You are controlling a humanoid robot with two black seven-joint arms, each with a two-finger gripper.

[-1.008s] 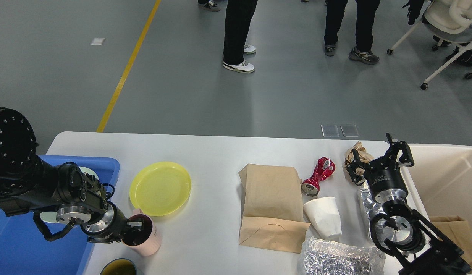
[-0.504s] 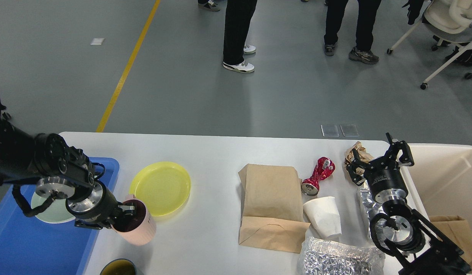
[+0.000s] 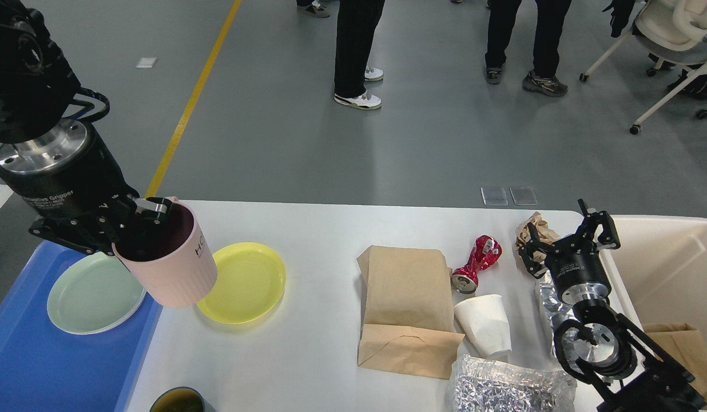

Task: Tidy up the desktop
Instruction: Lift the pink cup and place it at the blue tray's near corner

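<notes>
Two grippers show over the white desktop; left gripper has its fingers clamped on a pink cup's rim, raised above the blue tray; right gripper spreads apart beside crumpled brown paper.

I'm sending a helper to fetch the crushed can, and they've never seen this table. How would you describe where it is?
On the white desktop, look toward the right end, near the cream bin. Between the brown paper bag and the right gripper lies the crushed can, just beyond a tipped white paper cup. It is the only red, shiny thing there.
</notes>
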